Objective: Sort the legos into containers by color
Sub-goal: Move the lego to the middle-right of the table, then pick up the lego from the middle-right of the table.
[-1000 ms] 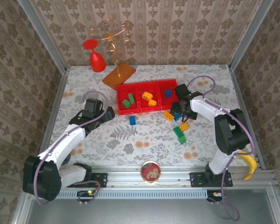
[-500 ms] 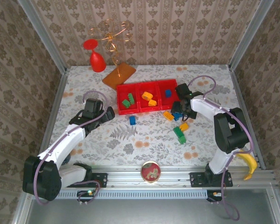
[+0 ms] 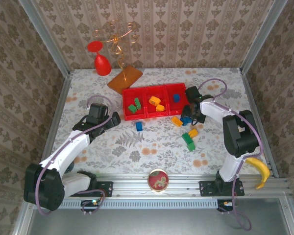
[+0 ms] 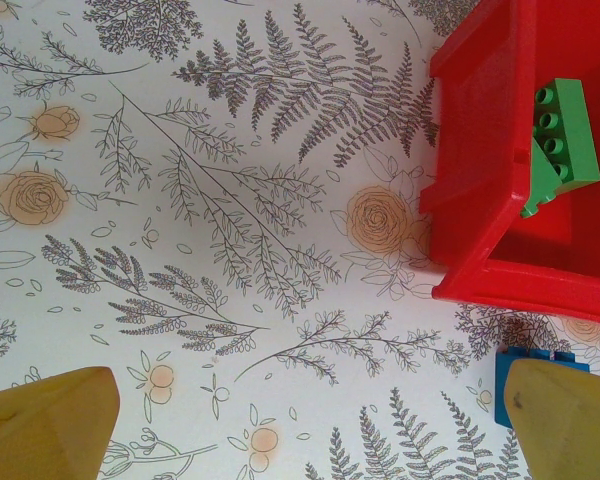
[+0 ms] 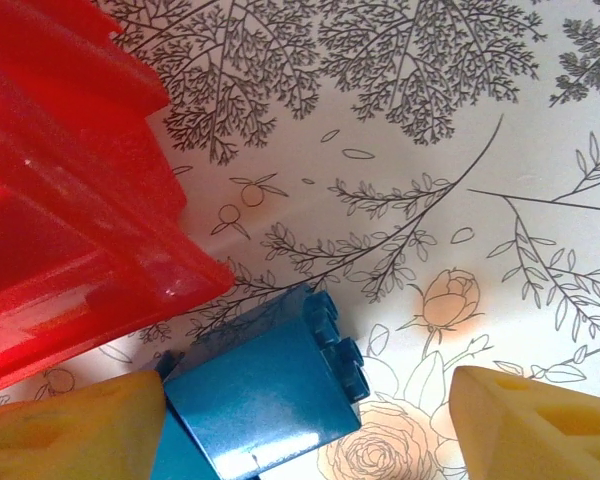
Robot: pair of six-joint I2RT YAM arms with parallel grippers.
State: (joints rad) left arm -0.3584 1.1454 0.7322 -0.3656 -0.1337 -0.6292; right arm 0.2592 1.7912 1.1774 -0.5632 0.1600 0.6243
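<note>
The legos were partly sorted. Two green bricks [image 3: 134, 105] lay in the compartment of the red tray [image 3: 151, 112] nearest the bench's left edge. Orange-yellow bricks [image 3: 157, 102] lay in the middle compartment, and a single blue brick [image 3: 176, 97] in the one toward the right edge. The tray sat toward the far edge of the bench [image 3: 112, 147], about midway across.

In front of the tray we saw seven bricks loose on the flowered surface:
- a stray blue brick [image 3: 138, 126] off its near left corner
- an orange brick [image 3: 176, 121]
- a targeted blue brick [image 3: 185, 120] off its near right corner, with another blue brick against it
- a second orange brick [image 3: 193, 132]
- two loose green bricks [image 3: 188, 140] nearest us

The right gripper [image 3: 187, 117] stood low over the targeted blue brick. In the right wrist view that brick [image 5: 265, 395] lay between the yellow fingers [image 5: 70, 430]. It touched one pad, with a clear gap to the other, so the jaws were apart and not clamped. The tray's corner [image 5: 70, 200] was just beside it.

The left gripper [image 3: 116, 118] sat beside the tray's left wall, its jaws spread wide with nothing between them. Its wrist view showed the tray wall [image 4: 480, 180] and a green brick [image 4: 560, 140] inside. The stray blue brick [image 4: 530, 362] lay just beside one fingertip [image 4: 570, 420].

Toward the far left corner stood a red goblet [image 3: 100, 58], a wire ornament [image 3: 118, 41] and an orange-brown board [image 3: 125, 78]. A round tin [image 3: 158, 180] lay at the middle of the near edge, and a banana [image 3: 258, 171] by the near right corner
</note>
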